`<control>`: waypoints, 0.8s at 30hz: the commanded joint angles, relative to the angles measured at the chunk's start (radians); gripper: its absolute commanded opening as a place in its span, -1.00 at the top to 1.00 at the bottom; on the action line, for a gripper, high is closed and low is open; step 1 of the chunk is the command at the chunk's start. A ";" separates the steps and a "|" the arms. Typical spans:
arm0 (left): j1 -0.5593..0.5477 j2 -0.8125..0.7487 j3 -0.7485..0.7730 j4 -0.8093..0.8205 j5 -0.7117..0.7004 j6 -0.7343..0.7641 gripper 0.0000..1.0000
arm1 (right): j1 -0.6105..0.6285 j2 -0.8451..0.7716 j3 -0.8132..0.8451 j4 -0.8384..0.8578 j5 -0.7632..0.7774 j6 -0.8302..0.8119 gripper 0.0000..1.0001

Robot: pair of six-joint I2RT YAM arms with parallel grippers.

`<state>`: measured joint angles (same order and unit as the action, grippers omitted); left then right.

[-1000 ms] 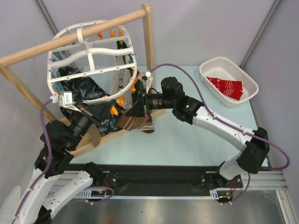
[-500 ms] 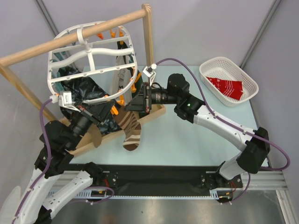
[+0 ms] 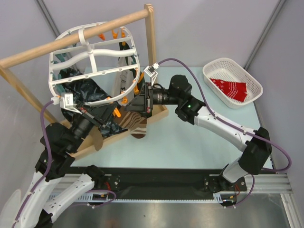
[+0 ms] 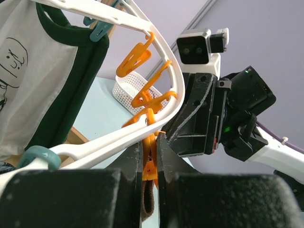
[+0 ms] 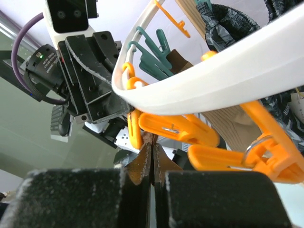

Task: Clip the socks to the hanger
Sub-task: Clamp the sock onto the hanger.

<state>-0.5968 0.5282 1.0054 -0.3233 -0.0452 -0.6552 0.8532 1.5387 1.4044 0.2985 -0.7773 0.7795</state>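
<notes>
The white lattice hanger [image 3: 95,47] hangs from the wooden pole. My left gripper [image 3: 115,112] is shut on an orange clip [image 4: 151,159] at the hanger's lower rim [image 4: 175,80]. My right gripper [image 3: 137,105] is shut on the cuff of a brown sock with cream stripes [image 3: 135,124] and holds it up right at that clip. The brown cuff [image 4: 148,199] shows between the left fingers just below the clip. In the right wrist view the brown fabric [image 5: 152,137] sits pinched in my jaws under an orange clip [image 5: 175,128]. A red patterned cloth [image 3: 230,88] lies in the basket.
The wooden pole rack [image 3: 71,38] carries the hanger, and its base board [image 3: 159,113] lies under both grippers. A dark patterned cloth [image 3: 88,90] and a white, green-edged one [image 4: 38,71] hang from the hanger. A white mesh basket [image 3: 223,61] stands at the back right.
The brown sock dropped out long half a second ago and is now drawn up shorter toward the clip. My right gripper has shifted up toward the hanger. The left arm has held still.
</notes>
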 commanded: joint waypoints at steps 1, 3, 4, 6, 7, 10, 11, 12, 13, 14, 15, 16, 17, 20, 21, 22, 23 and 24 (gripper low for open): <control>0.003 0.013 0.012 0.010 0.062 -0.011 1.00 | -0.002 0.017 0.010 0.086 -0.028 0.038 1.00; 0.003 0.012 0.009 0.010 0.061 -0.014 1.00 | -0.002 0.020 0.010 0.103 -0.031 0.058 1.00; 0.003 0.013 0.007 0.010 0.064 -0.014 1.00 | -0.002 0.024 0.010 0.117 -0.034 0.067 1.00; 0.003 0.012 0.006 0.010 0.064 -0.017 1.00 | -0.002 0.024 0.004 0.140 -0.037 0.095 1.00; 0.003 0.012 0.006 0.007 0.061 -0.015 1.00 | -0.002 0.024 0.002 0.163 -0.039 0.105 1.00; 0.003 0.010 0.006 0.003 0.057 -0.015 1.00 | 0.001 0.028 -0.005 0.208 -0.039 0.139 1.00; 0.003 0.009 0.006 0.003 0.057 -0.017 0.99 | 0.004 0.029 -0.007 0.214 -0.040 0.145 1.00; 0.003 0.009 0.007 0.001 0.056 -0.017 1.00 | 0.006 0.032 -0.008 0.223 -0.042 0.147 1.00; 0.003 0.009 0.009 0.000 0.054 -0.017 1.00 | 0.009 0.034 -0.010 0.225 -0.040 0.150 1.00; 0.003 0.009 0.010 -0.002 0.054 -0.017 0.99 | 0.010 0.035 -0.012 0.226 -0.039 0.155 1.00; 0.003 0.007 0.012 -0.003 0.053 -0.017 1.00 | 0.012 0.038 -0.012 0.234 -0.039 0.155 1.00; 0.003 0.007 0.012 -0.006 0.051 -0.018 1.00 | 0.014 0.041 -0.012 0.237 -0.039 0.161 1.00; 0.003 0.007 0.013 -0.011 0.050 -0.020 1.00 | 0.014 0.044 -0.012 0.240 -0.037 0.161 1.00; 0.003 0.004 0.016 -0.022 0.047 -0.023 0.79 | 0.015 0.054 -0.010 0.251 -0.036 0.168 1.00; 0.003 -0.002 0.016 -0.025 0.047 -0.024 0.70 | 0.015 0.063 -0.008 0.258 -0.033 0.171 1.00; 0.003 -0.004 0.016 -0.025 0.047 -0.023 0.63 | 0.017 0.064 -0.008 0.264 -0.033 0.176 1.00; 0.003 -0.008 0.016 -0.026 0.047 -0.023 0.50 | 0.015 0.069 -0.007 0.272 -0.036 0.182 1.00; 0.003 -0.013 0.016 -0.028 0.021 -0.023 0.45 | 0.017 0.075 -0.002 0.290 -0.036 0.196 1.00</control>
<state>-0.5953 0.5259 1.0054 -0.3313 -0.0498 -0.6579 0.8627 1.6016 1.3933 0.5056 -0.8021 0.9432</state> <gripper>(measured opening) 0.254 0.021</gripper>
